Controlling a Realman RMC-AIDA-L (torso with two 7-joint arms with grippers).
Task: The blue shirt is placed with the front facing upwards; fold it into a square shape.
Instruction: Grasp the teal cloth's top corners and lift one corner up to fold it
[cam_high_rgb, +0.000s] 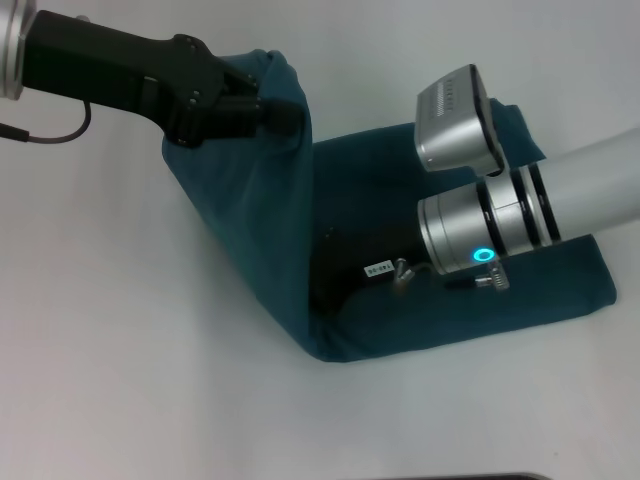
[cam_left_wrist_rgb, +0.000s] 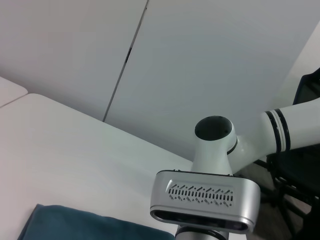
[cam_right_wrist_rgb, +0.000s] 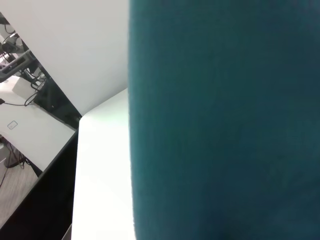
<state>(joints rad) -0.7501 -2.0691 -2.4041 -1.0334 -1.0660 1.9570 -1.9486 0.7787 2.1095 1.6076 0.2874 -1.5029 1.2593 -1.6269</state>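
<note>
The blue shirt (cam_high_rgb: 375, 185) lies as a folded teal band across the middle of the white table. Its left part is pulled up into a raised flap (cam_high_rgb: 255, 220). My left gripper (cam_high_rgb: 272, 112) is shut on the top of that flap, held above the table at the back left. My right gripper (cam_high_rgb: 340, 272) reaches from the right, low over the shirt, with its black tip tucked under the raised flap near the front fold. Teal cloth (cam_right_wrist_rgb: 225, 125) fills most of the right wrist view. A corner of the shirt (cam_left_wrist_rgb: 75, 225) shows in the left wrist view.
The white table (cam_high_rgb: 120, 360) extends to the left and front of the shirt. Its edge (cam_right_wrist_rgb: 77, 150) shows in the right wrist view, with floor and desks beyond. The right arm's silver camera housing (cam_left_wrist_rgb: 205, 200) shows in the left wrist view. A black chair (cam_left_wrist_rgb: 305, 165) stands behind the table.
</note>
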